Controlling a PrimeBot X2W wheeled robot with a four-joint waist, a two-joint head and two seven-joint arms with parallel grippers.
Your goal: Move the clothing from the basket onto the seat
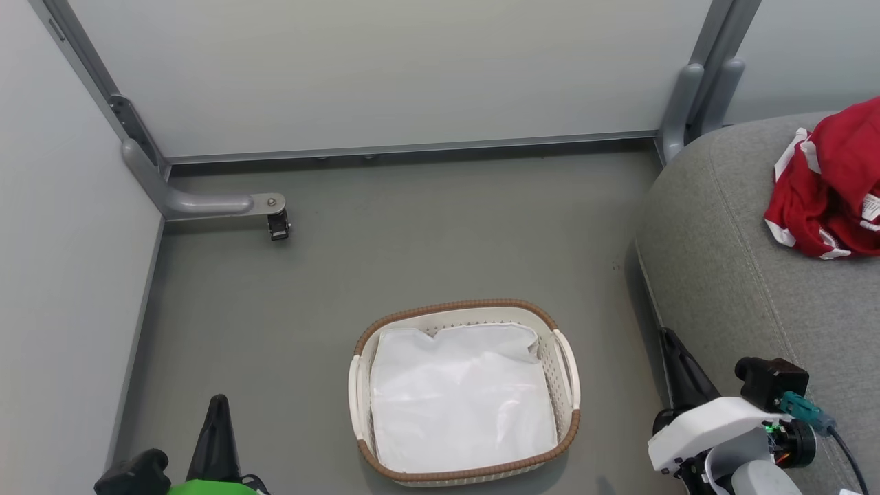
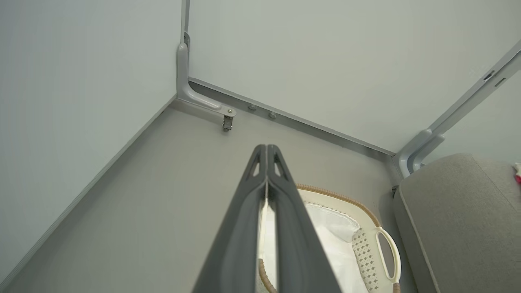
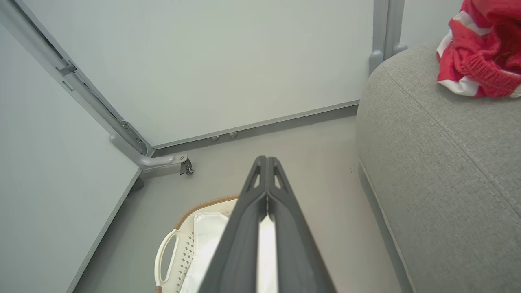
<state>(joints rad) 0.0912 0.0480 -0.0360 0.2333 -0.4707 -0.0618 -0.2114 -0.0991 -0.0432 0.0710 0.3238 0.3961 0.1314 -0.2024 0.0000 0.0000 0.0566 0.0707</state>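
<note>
Red clothing (image 1: 828, 185) lies bunched on the grey seat (image 1: 722, 289), well apart from the basket (image 1: 467, 307) on the floor (image 1: 412, 227). The basket holds a white liner sheet (image 1: 460, 399). Left gripper (image 2: 266, 147) hangs left of the basket, fingers pressed together, empty. Right gripper (image 3: 266, 159) sits between basket and seat, likewise closed on nothing. Both point towards the back panel (image 1: 385, 69).
</note>
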